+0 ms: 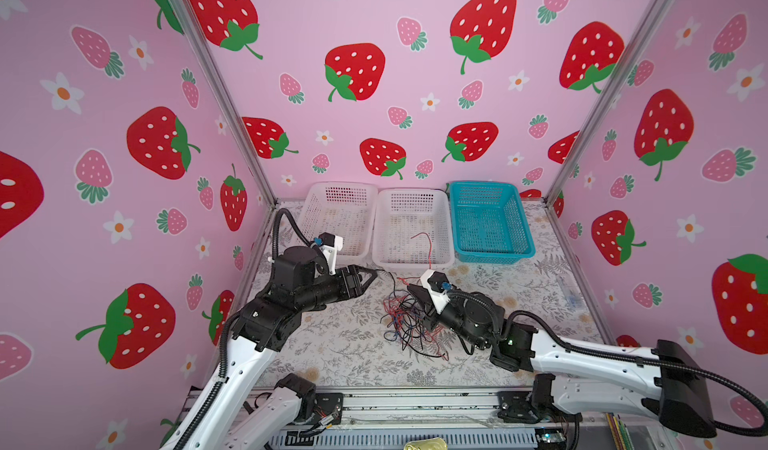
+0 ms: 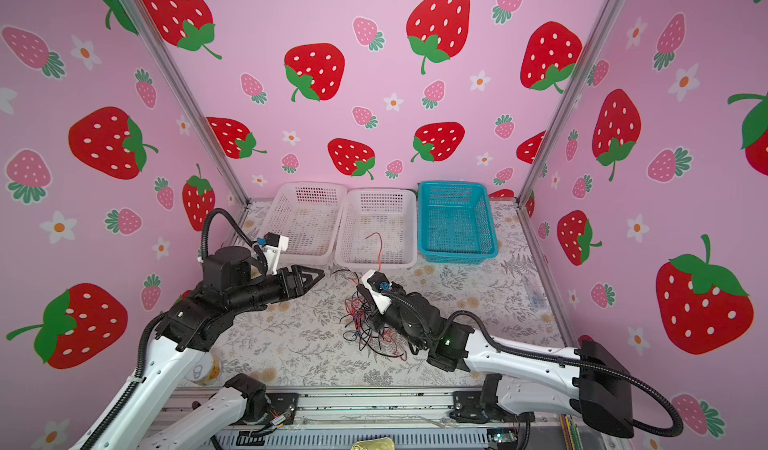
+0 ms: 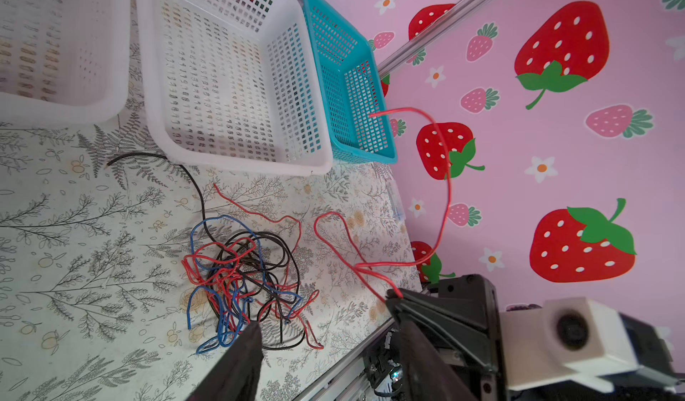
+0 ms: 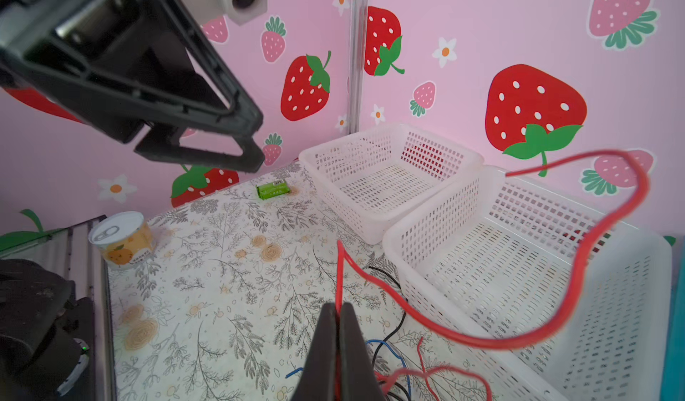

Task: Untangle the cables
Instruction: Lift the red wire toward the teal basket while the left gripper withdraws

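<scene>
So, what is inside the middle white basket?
Nothing; the basket is bare inside. The red cable in the right hand arches in the air above it. No part is hidden.

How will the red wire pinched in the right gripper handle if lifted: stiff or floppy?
Probably springy rather than limp: the red wire holds an arc in the air over the middle white basket. Likely very light, being string-thin. The right gripper is shut on it, yet smooth insulation may slip.
</scene>
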You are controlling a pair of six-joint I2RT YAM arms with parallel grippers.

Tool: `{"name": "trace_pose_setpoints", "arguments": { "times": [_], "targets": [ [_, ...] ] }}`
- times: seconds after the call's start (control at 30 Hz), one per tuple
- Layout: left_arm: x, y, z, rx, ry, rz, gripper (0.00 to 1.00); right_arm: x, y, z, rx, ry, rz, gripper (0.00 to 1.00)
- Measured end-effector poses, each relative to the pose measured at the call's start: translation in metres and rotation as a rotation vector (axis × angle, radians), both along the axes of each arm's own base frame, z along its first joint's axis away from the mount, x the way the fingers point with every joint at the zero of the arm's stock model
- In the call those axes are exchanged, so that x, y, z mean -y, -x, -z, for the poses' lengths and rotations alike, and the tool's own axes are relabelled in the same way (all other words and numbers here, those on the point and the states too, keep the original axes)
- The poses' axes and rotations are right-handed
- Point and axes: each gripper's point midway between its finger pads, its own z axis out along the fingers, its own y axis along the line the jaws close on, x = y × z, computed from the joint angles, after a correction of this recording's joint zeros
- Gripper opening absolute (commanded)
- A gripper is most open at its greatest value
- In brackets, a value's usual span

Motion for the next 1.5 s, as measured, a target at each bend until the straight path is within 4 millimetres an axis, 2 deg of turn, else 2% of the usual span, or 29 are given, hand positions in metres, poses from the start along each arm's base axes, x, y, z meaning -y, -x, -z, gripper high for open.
{"name": "trace_pose_setpoints", "arguments": {
  "times": [0.13,0.2,0.37,0.57,0.6,0.7,0.77,0.9,1.03,1.17,1.3,1.5],
  "targets": [
    [-0.002,0.005,0.028,-0.042,-0.010,-0.003,0.61,0.003,0.004,-0.019,-0.038,-0.052,-0.051,0.00],
    [-0.002,0.005,0.033,-0.051,-0.019,-0.003,0.62,0.003,0.003,-0.034,-0.042,-0.076,-0.060,0.00],
    [-0.010,0.002,0.034,-0.025,-0.100,-0.015,0.70,0.009,-0.012,-0.066,-0.051,-0.106,-0.036,0.00],
    [-0.029,-0.012,0.022,0.042,-0.259,-0.062,0.82,0.024,-0.039,-0.073,-0.081,-0.070,0.027,0.00],
    [-0.034,-0.015,0.024,0.048,-0.288,-0.085,0.83,0.026,-0.042,-0.075,-0.085,-0.065,0.035,0.00],
    [-0.048,-0.022,0.030,0.054,-0.367,-0.140,1.00,0.034,-0.056,-0.085,-0.096,-0.057,0.065,0.00],
    [-0.057,-0.027,0.034,0.058,-0.416,-0.182,0.99,0.039,-0.067,-0.091,-0.107,-0.061,0.082,0.00],
    [-0.073,-0.033,0.044,0.073,-0.481,-0.253,0.99,0.044,-0.089,-0.089,-0.151,-0.040,0.105,0.00],
    [-0.085,-0.028,0.066,0.089,-0.500,-0.306,0.99,0.046,-0.103,-0.079,-0.199,-0.006,0.125,0.00],
    [-0.091,-0.021,0.088,0.093,-0.494,-0.330,0.99,0.050,-0.111,-0.080,-0.215,-0.003,0.132,0.00],
    [-0.093,-0.024,0.089,0.109,-0.497,-0.345,0.99,0.053,-0.124,-0.080,-0.234,-0.008,0.150,0.00],
    [-0.093,-0.028,0.088,0.129,-0.515,-0.351,0.99,0.058,-0.153,-0.061,-0.298,0.011,0.207,0.00]
  ]
}}
